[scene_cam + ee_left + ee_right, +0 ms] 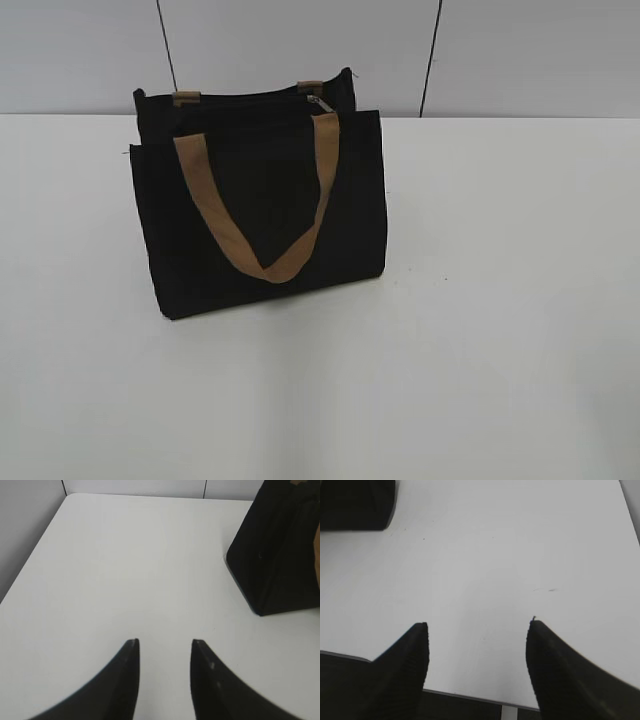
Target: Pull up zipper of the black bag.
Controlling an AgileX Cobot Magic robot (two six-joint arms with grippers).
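The black bag (260, 205) stands upright on the white table, left of centre in the exterior view. A tan strap handle (262, 210) hangs down its front. The zipper runs along the top edge, with its small silvery pull tab (319, 103) near the right end. Neither gripper shows in the exterior view. In the left wrist view my left gripper (164, 642) is open and empty over bare table, and the bag (277, 555) stands to its upper right. In the right wrist view my right gripper (478, 624) is open and empty near the table's front edge, and a bag corner (355, 502) shows at the upper left.
The white table (480, 330) spreads round the bag. A grey panelled wall (300, 45) stands right behind it. The table's left edge (30, 555) shows in the left wrist view, its front edge (470, 696) in the right wrist view.
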